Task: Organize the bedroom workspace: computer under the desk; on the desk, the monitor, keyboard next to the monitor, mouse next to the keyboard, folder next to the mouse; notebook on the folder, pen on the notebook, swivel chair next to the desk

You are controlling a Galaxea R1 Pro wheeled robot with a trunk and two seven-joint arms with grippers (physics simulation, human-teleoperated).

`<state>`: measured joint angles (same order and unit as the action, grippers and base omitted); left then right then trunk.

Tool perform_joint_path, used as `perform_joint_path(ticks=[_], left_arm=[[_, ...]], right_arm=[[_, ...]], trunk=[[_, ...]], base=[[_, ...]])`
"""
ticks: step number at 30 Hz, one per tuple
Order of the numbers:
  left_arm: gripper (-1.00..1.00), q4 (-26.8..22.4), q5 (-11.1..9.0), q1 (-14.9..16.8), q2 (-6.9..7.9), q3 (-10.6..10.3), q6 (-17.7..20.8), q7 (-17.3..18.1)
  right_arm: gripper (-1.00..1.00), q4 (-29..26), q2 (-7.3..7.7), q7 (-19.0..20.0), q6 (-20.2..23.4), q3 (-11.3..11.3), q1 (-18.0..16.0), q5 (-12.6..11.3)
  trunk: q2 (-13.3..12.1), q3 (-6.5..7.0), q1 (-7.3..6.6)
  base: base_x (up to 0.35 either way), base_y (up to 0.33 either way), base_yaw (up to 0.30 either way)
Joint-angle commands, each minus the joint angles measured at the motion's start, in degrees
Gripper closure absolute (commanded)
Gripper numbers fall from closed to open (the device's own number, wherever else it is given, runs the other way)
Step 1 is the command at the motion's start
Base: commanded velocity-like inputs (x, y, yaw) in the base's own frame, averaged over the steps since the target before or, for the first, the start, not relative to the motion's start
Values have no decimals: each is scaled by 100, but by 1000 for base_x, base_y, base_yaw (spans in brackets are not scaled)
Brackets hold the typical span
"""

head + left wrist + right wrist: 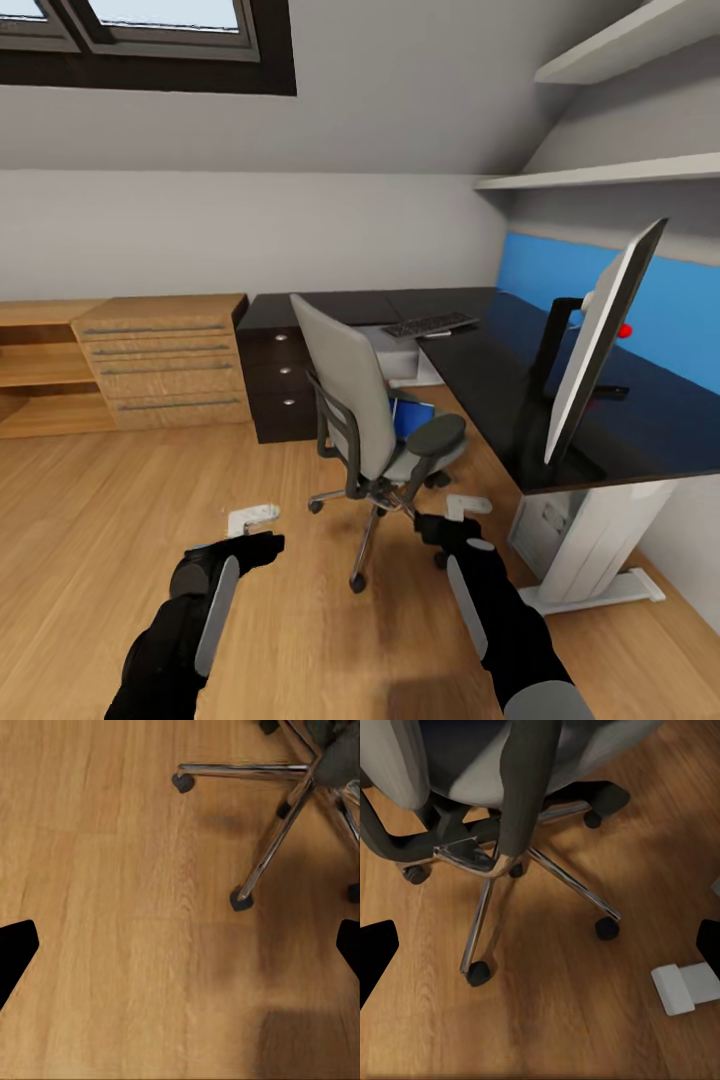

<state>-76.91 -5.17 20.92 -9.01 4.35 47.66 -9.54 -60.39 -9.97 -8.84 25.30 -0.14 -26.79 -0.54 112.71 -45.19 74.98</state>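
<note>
Two grippers head your list, nearest first. Your left gripper (252, 520) sits at 7 o'clock in the head view, over bare wooden floor (120, 500); its fingers are spread apart with nothing between them, as the left wrist view confirms with floor (135, 907) showing between the dark fingertips. Your right gripper (468, 505) sits at 5 o'clock, fingers likewise parted and empty, close beside the swivel chair's base.

Next out: the swivel chair (355, 400), at centre, grey back turned toward you, black armrest toward 3 o'clock, chrome star base on casters on the floor. Your right wrist view looks onto its base (487, 862) and seat underside; your left wrist view catches its chrome legs (277, 840).

On the chair seat: the folder (412, 418), a blue patch partly hidden by the backrest.

At 3 o'clock: the desk (640, 420), glossy black top, white leg at 4 o'clock. The monitor (600, 340) stands on it, seen nearly edge-on.

Farther, at 1 o'clock: the keyboard (430, 324) lies on the desk's far stretch. A black drawer unit (280, 385) sits under that stretch at 11 o'clock of the chair.

Farthest, at 9 o'clock: a light wooden dresser (165, 360) against the wall.
</note>
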Motion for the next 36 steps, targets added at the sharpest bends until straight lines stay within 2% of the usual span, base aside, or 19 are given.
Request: perform_joint_path(ticks=[1,3,4,6,7,14,15,18,24,25,26,27,32,36], left_arm=[[-100,122,-72,247,-3,333,214,-42],[-100,336,-72,401,-4,639,391,-34],[-100,1445,-48,640,-16,1066,140,-33],[-100,1535,-41,658,-8,1076,-14,-34],[-100,1346,-43,680,84,1084,-201,-20],[-100,976,-52,685,118,1085,-273,-14],[-100,531,-62,692,97,1080,-275,-4],[-100,329,-63,691,94,1081,-262,-4],[-100,238,-72,693,89,1085,-251,3],[-100,238,-72,693,88,1083,-250,3],[-100,244,-68,688,1,1078,-255,-1],[-100,245,-66,687,-17,1077,-255,-2],[-100,246,-64,689,-42,1078,-258,-3],[-100,246,-63,687,-48,1077,-257,-4]], right_arm=[[-100,-8,-3,-16,29,1,-2,-7],[-100,-3,-3,-15,24,3,-2,-7],[-100,13,-3,-7,-2,7,0,-3],[-100,12,-3,-6,-4,8,-1,-1],[-100,9,-3,-3,-15,12,0,6],[-100,9,-3,-4,-10,14,4,9],[-100,-6,-3,-4,3,14,7,14],[-100,-7,-3,-10,2,14,7,20],[-100,-11,-3,-12,1,14,7,29],[-100,-12,-3,-12,1,14,7,31],[-100,-25,-3,-24,-5,20,7,37],[-100,-35,-3,-26,-6,21,10,37],[-100,-77,-3,-22,-6,23,46,36],[-100,-297,-3,-21,0,19,144,36]], trunk=[[45,-25,22],[125,-61,66],[165,-79,88],[245,-115,132],[285,-133,154],[566,-259,307],[606,-277,329],[726,-331,395],[726,-331,395],[767,-349,417],[807,-367,439],[847,-384,461],[1047,-474,571],[1208,-546,659]], base=[[0,0,0],[0,0,0],[0,0,0],[0,0,0],[0,0,0],[0,0,0],[0,0,0],[0,0,16],[0,0,60],[0,0,25],[0,0,5],[0,0,3],[-14,0,1],[-247,0,0]])
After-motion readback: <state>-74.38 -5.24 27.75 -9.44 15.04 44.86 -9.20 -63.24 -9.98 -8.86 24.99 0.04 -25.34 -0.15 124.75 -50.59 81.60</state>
